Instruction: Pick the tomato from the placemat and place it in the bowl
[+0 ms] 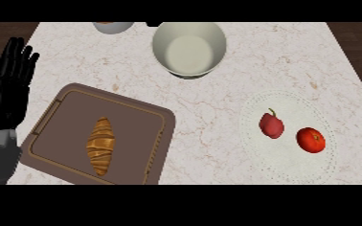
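A red tomato (311,140) lies on the right part of a pale round placemat (286,160) at the right of the counter. Beside it, to its left on the same mat, sits a darker red pepper-like vegetable (271,125) with a small stem. The cream bowl (189,49) stands at the far middle of the counter with nothing in it. My left hand (16,79) rests open at the left edge, fingers up, far from the tomato. My right hand does not show.
A brown tray (67,105) with a croissant (101,145) on it fills the near left. Part of a small white dish (113,27) shows at the far edge, left of the bowl. Dark floor borders the counter's far corners.
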Motion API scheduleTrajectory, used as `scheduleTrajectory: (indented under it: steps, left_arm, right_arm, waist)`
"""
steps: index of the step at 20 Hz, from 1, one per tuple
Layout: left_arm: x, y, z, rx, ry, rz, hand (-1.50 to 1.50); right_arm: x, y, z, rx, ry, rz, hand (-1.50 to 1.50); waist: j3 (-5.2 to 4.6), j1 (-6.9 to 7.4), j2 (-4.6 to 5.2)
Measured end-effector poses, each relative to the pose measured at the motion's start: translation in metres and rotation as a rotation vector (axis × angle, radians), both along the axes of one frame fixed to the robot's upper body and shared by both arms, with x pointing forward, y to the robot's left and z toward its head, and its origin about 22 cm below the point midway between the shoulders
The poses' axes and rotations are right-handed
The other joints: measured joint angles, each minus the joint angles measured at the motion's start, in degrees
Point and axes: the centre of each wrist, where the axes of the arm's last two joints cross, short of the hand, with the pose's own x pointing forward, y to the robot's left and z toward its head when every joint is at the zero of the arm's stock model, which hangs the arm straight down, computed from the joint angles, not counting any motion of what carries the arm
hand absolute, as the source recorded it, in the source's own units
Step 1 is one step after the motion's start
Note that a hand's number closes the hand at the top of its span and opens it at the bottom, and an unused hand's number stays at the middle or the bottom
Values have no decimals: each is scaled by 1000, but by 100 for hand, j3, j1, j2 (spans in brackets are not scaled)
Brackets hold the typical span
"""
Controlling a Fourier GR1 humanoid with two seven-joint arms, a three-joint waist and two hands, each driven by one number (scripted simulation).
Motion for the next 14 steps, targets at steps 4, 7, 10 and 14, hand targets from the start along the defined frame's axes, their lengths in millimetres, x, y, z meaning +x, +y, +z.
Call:
scheduleTrajectory:
  steps: [4,7,10,14]
  left_arm:
    - [4,-4,1,-4,-9,-3,0]
    - [3,-5,-1,-2,-9,-6,0]
    - [6,-3,1,-2,-3,-10,0]
    - [8,-4,2,1,-7,-9,0]
  right_arm:
    - [4,-3,-8,-41,29,-9,-150]
    - [10,-7,-22,-53,43,-11,-150]
    - [17,-1,-32,-57,56,-14,-150]
    - [20,2,-58,-62,78,-22,-150]
  waist:
    - [2,33,7]
    - [2,58,10]
    - [3,64,12]
    - [3,61,11]
